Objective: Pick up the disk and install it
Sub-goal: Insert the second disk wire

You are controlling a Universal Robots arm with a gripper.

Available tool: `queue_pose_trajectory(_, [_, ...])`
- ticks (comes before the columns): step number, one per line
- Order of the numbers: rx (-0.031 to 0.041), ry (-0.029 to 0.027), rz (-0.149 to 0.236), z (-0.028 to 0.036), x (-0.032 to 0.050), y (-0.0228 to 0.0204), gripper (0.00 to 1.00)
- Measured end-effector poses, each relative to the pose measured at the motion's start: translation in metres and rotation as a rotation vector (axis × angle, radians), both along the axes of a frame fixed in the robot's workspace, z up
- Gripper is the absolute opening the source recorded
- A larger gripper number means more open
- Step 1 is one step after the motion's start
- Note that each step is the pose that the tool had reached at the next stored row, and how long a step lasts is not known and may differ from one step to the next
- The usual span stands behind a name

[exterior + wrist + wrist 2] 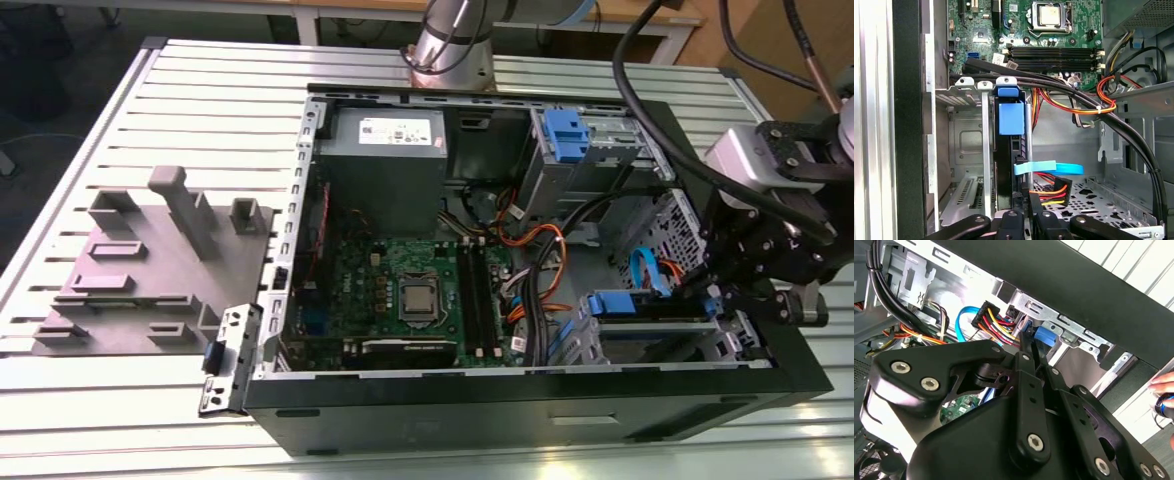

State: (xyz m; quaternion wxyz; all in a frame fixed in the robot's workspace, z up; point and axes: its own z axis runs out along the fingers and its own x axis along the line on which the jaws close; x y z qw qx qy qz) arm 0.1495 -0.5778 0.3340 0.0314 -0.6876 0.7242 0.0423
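Gripper (1026,220) at drive bay of computer case (534,400), fingers pinching disk (1013,150) (blue carrier, standing on edge); bench (200,100) beneath.

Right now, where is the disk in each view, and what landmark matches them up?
Exterior view: the disk sits in the drive cage, toward the exterior view's right.
Second wrist view: its blue end, by the case's black wall.
First wrist view: edge-on in the cage.
Shared landmark: the light-blue cable beside it.

One computer case (534,405), one motherboard (400,290), one power supply (387,150), two blue carriers (566,135) (621,303).
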Motion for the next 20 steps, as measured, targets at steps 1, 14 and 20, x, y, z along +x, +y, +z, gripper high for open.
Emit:
queue_pose_trajectory(1, [0.0, -0.0001, 0.0, 0.0, 0.0001, 0.0, 0.16])
queue_pose_trajectory(14, [-0.0002, -0.0015, 0.0, 0.0031, -0.0062, -0.0001, 0.16])
queue_pose_trajectory(20, [-0.0002, -0.0015, 0.0, 0.0027, -0.0064, -0.0019, 0.16])
